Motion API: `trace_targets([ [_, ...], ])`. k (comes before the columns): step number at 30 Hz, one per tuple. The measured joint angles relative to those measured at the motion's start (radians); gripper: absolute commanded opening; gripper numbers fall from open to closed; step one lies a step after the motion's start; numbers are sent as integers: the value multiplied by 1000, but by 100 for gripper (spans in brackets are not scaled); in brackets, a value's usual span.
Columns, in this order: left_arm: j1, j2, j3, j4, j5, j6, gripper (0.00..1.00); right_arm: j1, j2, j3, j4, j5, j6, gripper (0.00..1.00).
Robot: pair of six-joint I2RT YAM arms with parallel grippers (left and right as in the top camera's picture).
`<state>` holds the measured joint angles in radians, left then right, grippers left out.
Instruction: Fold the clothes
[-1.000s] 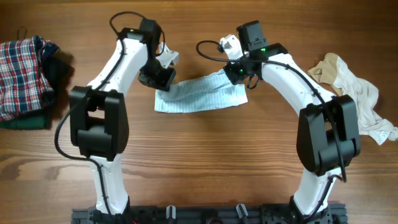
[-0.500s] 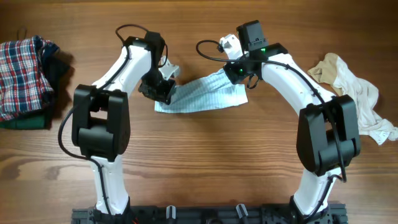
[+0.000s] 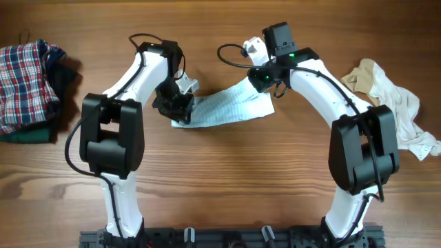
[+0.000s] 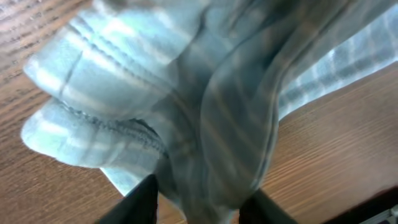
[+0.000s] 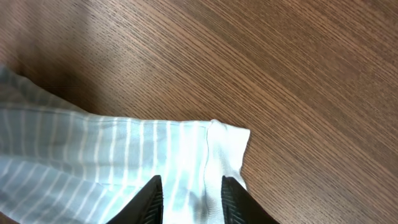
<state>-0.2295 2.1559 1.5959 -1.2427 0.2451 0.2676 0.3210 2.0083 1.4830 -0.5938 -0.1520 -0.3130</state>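
The left gripper (image 4: 199, 202) has its two fingers opening around a thick bunch of the striped cloth (image 4: 186, 93); folds and a stitched hem spill above them in the left wrist view, filling most of it, with bare wood at the lower right. The right gripper (image 5: 193, 199) has its fingers a little apart with the cloth's hemmed corner (image 5: 227, 140) lying between them; whether they pinch it cannot be told. Beyond that corner the wood is bare.

From overhead, the striped cloth (image 3: 227, 107) lies in the upper middle of the table (image 3: 220, 186), stretched between the two grippers. Its left end is under the left gripper (image 3: 176, 107) and its upper right corner reaches up to the right gripper (image 3: 260, 81). Its lower edge lies loose on the wood, with broad open table below it down to the arm bases.

Both arms reach up the frame and bend inward over the cloth, wrists pointing down.

A plaid pile of clothes (image 3: 27, 76) sits at the left edge and a beige garment (image 3: 393, 103) at the right edge, both well apart from the cloth
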Motion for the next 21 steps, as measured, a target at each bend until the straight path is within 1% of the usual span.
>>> trace_targets([
  [4,0,0,0,-11,18,3,50,0,0,0,0,3,0,33],
  [5,0,0,0,-13,29,3,46,0,0,0,3,3,0,34],
  [6,0,0,0,-16,39,4,40,0,0,0,4,3,0,35],
  [7,0,0,0,-21,47,4,31,0,0,0,4,3,0,37],
  [8,0,0,0,-29,58,6,15,0,0,0,5,3,0,37],
  [13,0,0,14,-112,86,4,13,0,0,0,26,4,0,39],
  [15,0,0,32,-120,93,4,12,0,0,0,26,4,0,42],
  [18,0,-1,50,-111,95,1,8,0,0,0,34,4,0,42],
  [20,0,-1,60,-39,98,-43,5,0,0,0,41,4,0,42],
  [21,0,-2,62,76,98,-77,4,0,0,0,44,4,0,42],
])
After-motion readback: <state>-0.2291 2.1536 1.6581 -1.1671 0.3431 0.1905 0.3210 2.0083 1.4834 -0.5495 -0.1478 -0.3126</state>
